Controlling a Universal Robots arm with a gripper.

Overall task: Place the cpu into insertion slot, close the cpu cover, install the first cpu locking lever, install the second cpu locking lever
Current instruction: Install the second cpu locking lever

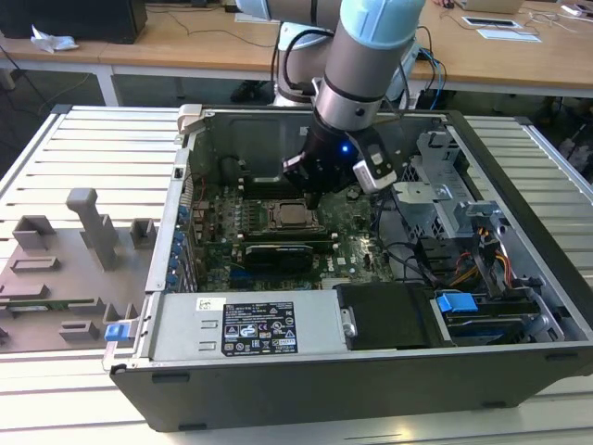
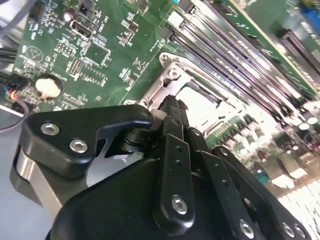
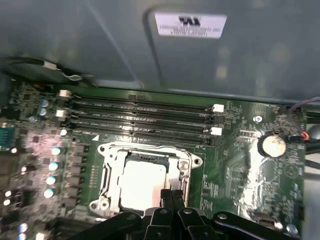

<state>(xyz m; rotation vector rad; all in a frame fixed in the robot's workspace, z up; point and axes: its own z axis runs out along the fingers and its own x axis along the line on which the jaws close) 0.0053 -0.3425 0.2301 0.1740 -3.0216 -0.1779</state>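
The cpu (image 3: pixel 141 182) lies flat in the insertion slot (image 1: pixel 271 221) on the green board, its dull silver top showing. The cpu cover (image 3: pixel 113 169), a silver frame, lies down around it. My gripper (image 3: pixel 172 194) hangs just above the socket's edge, on the side toward the coin battery. Its black fingers are pressed together and nothing shows between them. In the second wrist view the gripper (image 2: pixel 170 102) has its tip right at the cover's rim (image 2: pixel 161 89), beside the cpu (image 2: pixel 201 107). In the exterior view the gripper (image 1: pixel 314 198) sits inside the open case, over the socket.
Long black memory slots (image 3: pixel 140 117) run along two opposite sides of the socket. A coin battery (image 3: pixel 271 145) sits on the board. The power supply (image 1: pixel 246 324), a black drive (image 1: pixel 384 313), cables (image 1: pixel 408 252) and case walls hem in the board. A grey fixture (image 1: pixel 65 269) lies outside the case.
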